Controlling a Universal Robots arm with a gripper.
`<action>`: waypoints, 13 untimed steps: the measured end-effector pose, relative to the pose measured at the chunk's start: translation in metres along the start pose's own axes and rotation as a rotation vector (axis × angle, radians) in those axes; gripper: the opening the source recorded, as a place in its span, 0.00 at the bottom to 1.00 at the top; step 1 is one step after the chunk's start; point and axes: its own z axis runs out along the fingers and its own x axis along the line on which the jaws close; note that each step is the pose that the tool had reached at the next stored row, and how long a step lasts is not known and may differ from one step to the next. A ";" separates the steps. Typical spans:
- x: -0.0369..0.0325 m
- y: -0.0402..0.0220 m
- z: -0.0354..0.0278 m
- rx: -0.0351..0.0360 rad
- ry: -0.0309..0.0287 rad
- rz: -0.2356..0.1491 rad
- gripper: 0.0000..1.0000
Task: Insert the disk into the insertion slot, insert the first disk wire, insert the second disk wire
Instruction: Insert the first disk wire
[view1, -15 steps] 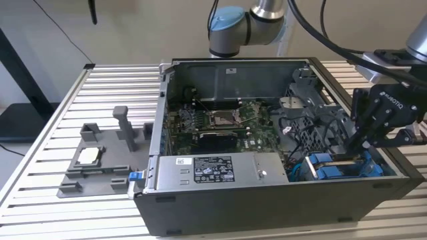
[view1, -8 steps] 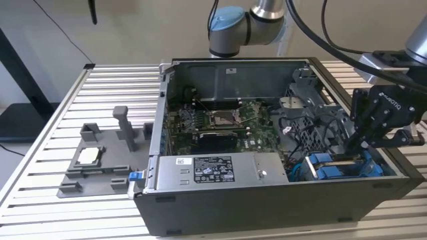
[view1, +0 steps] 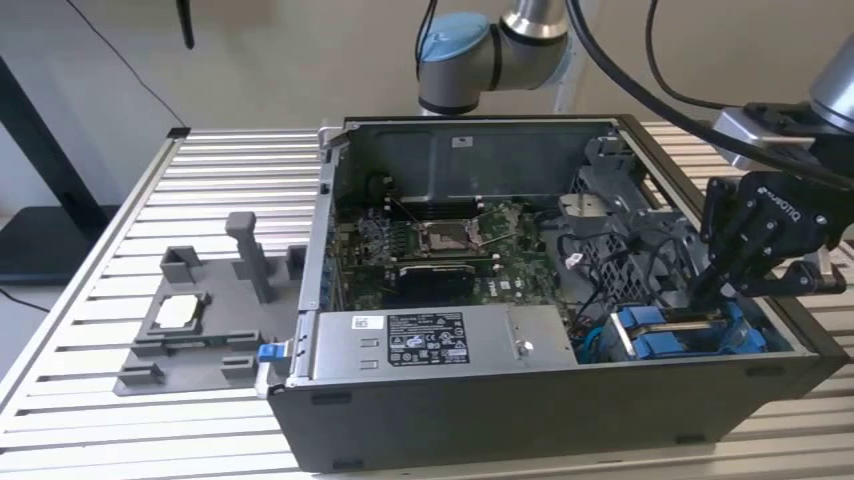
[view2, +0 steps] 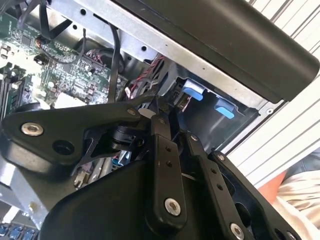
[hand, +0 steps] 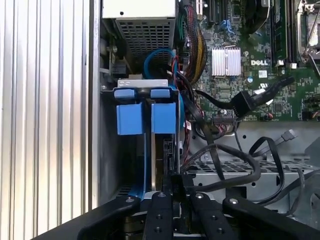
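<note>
Fingers pinching black plug | disk on edge in insertion slot | long axis toward fingers

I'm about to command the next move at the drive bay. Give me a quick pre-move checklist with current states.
1. Disk with its blue frame sits in the insertion slot: ok.
2. Disk pushed fully home: cannot tell.
3. Gripper is at the slot, inside the computer case: ok.
4. Loose black cables clear of the gripper: not ok, they lie right beside the slot.
5. Disk wires plugged in: cannot tell.
</note>
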 end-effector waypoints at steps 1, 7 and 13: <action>0.0000 -0.0001 0.0003 0.0004 0.0002 0.001 0.19; 0.0002 -0.0006 0.0020 0.0025 -0.0011 0.003 0.19; 0.0005 -0.0007 -0.0011 0.0020 -0.0067 0.005 0.19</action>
